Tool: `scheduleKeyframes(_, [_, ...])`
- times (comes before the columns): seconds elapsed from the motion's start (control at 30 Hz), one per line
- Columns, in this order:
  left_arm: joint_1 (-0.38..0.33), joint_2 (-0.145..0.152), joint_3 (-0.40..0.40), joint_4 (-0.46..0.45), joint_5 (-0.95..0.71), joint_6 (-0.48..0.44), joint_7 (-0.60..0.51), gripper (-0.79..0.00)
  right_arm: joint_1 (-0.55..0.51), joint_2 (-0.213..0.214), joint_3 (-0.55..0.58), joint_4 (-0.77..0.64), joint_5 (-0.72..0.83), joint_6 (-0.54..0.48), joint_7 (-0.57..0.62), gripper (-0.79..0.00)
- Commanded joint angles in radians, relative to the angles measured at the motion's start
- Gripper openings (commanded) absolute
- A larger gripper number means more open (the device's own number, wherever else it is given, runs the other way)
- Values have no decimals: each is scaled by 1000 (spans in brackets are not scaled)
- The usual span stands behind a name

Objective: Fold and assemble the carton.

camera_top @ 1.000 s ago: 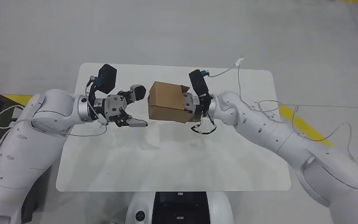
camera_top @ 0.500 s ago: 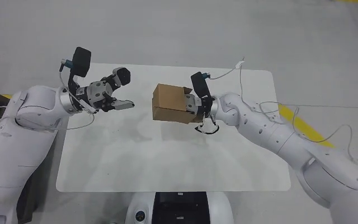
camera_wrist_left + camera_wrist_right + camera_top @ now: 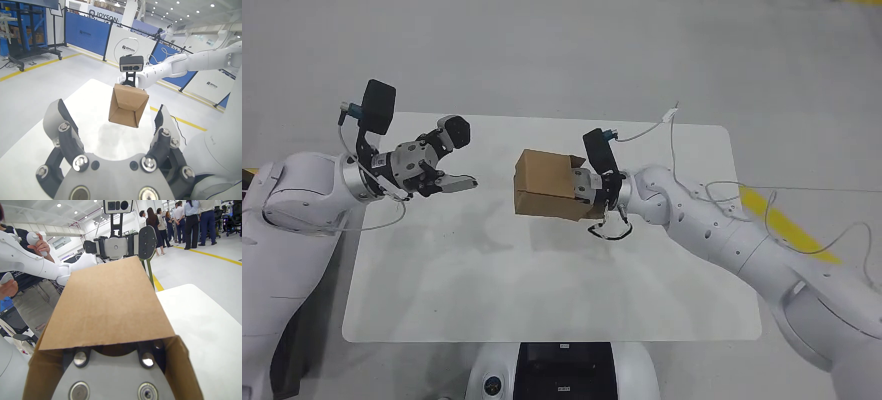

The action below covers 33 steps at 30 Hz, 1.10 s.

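A brown corrugated cardboard carton [image 3: 545,182] is pictured lying on its side, held clear of the white table [image 3: 542,290] above the middle of it. Its open end is fitted around the right gripper [image 3: 582,190], and the opposite end is seen folded inward. One long plain panel is turned upward.
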Motion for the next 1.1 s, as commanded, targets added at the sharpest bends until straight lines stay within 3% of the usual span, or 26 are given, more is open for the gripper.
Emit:
scheduleKeyframes(0.0, [10,-1,-3,-9,45,57,0,0,-12,2,19,-14,0,19,28,-785])
scheduleKeyframes(0.33, [-16,-10,42,-31,97,166,-53,0,-58,19,115,-57,9,0,153,-785])
scheduleKeyframes(0.63, [-93,-29,141,-14,78,179,-98,0,-94,8,177,-88,18,2,234,-785])
scheduleKeyframes(1.07, [-139,-44,185,9,88,170,-112,0,-134,-16,240,-118,27,-12,304,-785])
